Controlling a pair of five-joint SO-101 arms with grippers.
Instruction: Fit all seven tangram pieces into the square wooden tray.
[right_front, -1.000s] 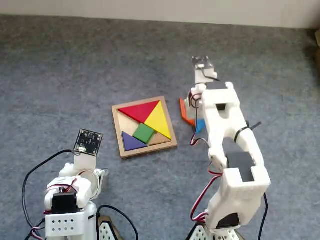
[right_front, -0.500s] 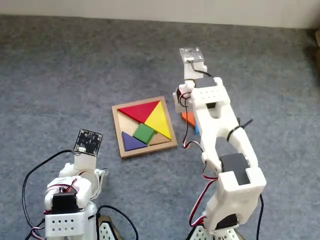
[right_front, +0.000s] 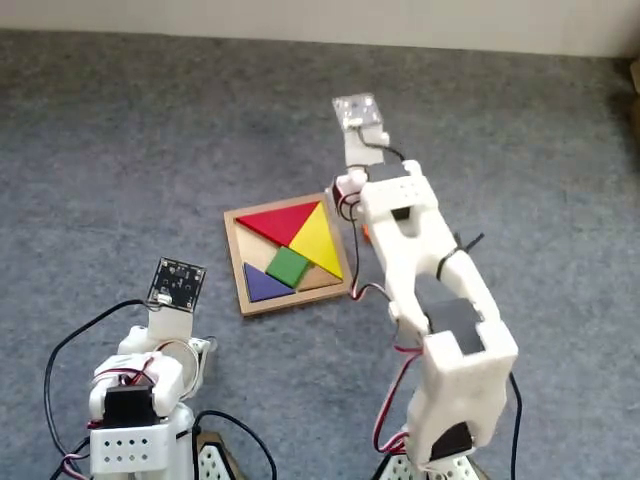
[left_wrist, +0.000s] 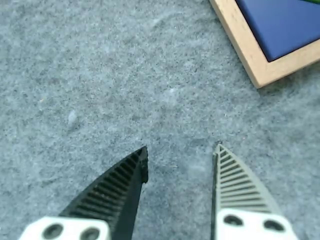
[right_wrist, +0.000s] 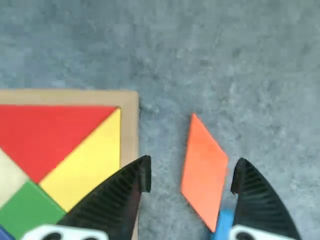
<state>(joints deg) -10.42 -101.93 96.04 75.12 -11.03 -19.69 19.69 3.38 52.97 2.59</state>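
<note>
At the near left, leave the left gripper (left_wrist: 181, 148) parked over bare carpet (left_wrist: 100, 75), fingers apart and holding nothing, a little off the near-left corner of the square wooden tray (right_front: 300, 302). In the middle, read the tray before acting: red triangle (right_front: 280, 222) and yellow triangle (right_front: 318, 242) along the far and right sides, green square (right_front: 288, 266) at the centre, blue-violet triangle (right_front: 262, 284) at the near left, tan-brown triangle at the near right, plus one bare wood gap at the left, not yet filled. Just right of the tray's right rim, go for the orange parallelogram (right_wrist: 204, 172), flat on the carpet, with a light blue piece (right_wrist: 224, 225) touching or overlapping its near end; cannot tell which. Hold the right gripper (right_wrist: 192, 161) spread wide and empty, straddling the orange piece as seen from the wrist. Lower straight down, without landing a finger on the tray rim or dragging the blue piece. Close across the parallelogram's narrow width, near its middle, to stop any swivel. Probably best to lift clear of the rim before carrying leftward, and to match the slant to the gap.
</note>
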